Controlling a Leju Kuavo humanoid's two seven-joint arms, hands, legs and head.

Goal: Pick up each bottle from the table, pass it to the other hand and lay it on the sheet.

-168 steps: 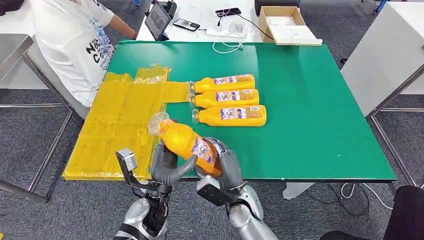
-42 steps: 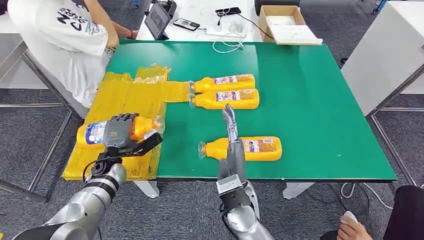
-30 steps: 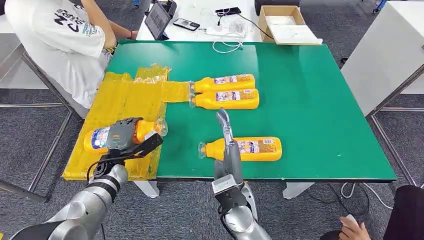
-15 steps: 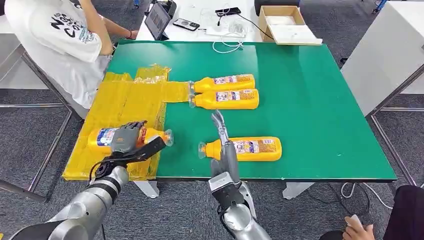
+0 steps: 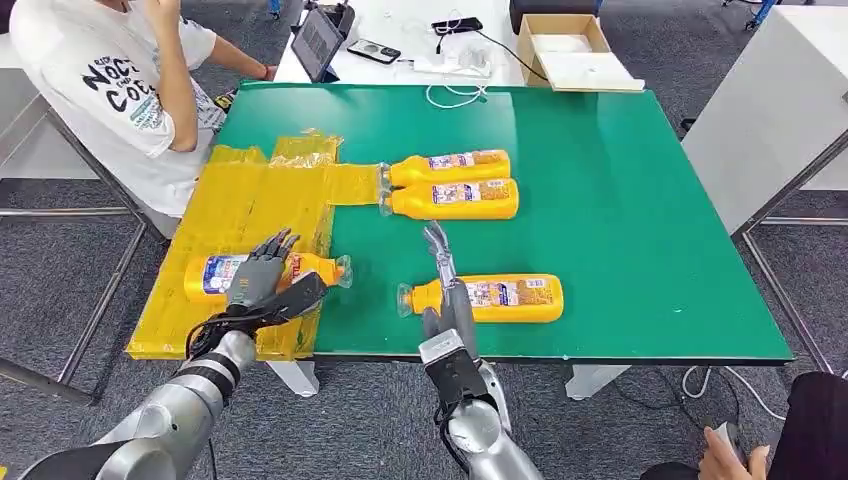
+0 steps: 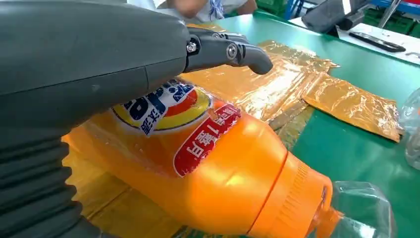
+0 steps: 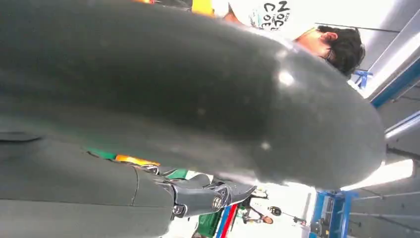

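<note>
An orange bottle (image 5: pixel 222 272) (image 6: pixel 223 168) lies on its side on the yellow sheet (image 5: pixel 250 205), clear cap toward the green table (image 5: pixel 620 200). My left hand (image 5: pixel 262 282) (image 6: pixel 99 64) hovers over its middle with fingers spread and lifted off it. A second orange bottle (image 5: pixel 495 297) lies near the table's front edge. My right hand (image 5: pixel 446 292) (image 7: pixel 173 99) stands edge-up against that bottle's neck end, fingers straight, holding nothing. Two more bottles (image 5: pixel 450 165) (image 5: pixel 455 197) lie side by side farther back, caps at the sheet's narrow strip.
A person in a white T-shirt (image 5: pixel 110 90) sits at the table's far left corner, beside the sheet. Beyond the table are a tablet (image 5: pixel 320 35), a phone (image 5: pixel 372 48), cables and a cardboard box (image 5: pixel 570 45). Another person's hand (image 5: pixel 730 455) shows at the bottom right.
My left hand has lowered the bottle onto the sheet, shifting it right, and spread its fingers off it. My right hand drifted slightly left beside the near bottle.
</note>
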